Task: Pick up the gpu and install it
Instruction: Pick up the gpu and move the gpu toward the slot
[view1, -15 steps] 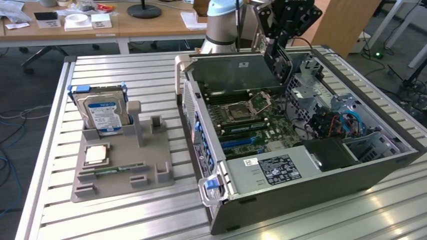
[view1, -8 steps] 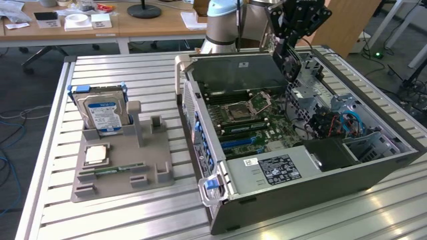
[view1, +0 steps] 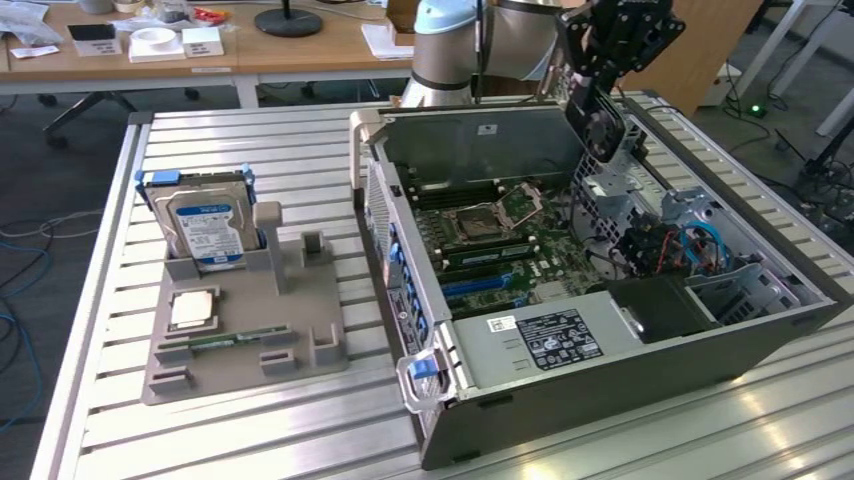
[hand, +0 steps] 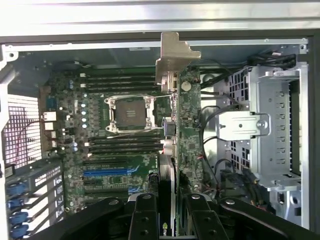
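My gripper (view1: 597, 88) is shut on the gpu (view1: 603, 128), which hangs edge-down over the far right part of the open computer case (view1: 601, 350). From the wrist camera the gpu (hand: 189, 125) appears edge-on as a green card with a silver bracket (hand: 172, 55) at its far end. It sits between my black fingers (hand: 144, 217), over the motherboard (hand: 115, 145) beside the processor socket (hand: 127, 112). A blue expansion slot (hand: 107, 171) shows on the board below. Whether the card touches the board I cannot tell.
A grey parts holder (view1: 247, 340) stands at the exterior view's left, carrying a hard drive (view1: 207, 225), a processor (view1: 194, 310) and a memory stick (view1: 227, 340). Inside the case, a silver drive cage (hand: 272, 125) and cables (view1: 681, 245) flank the card. The arm's base (view1: 447, 50) rises behind.
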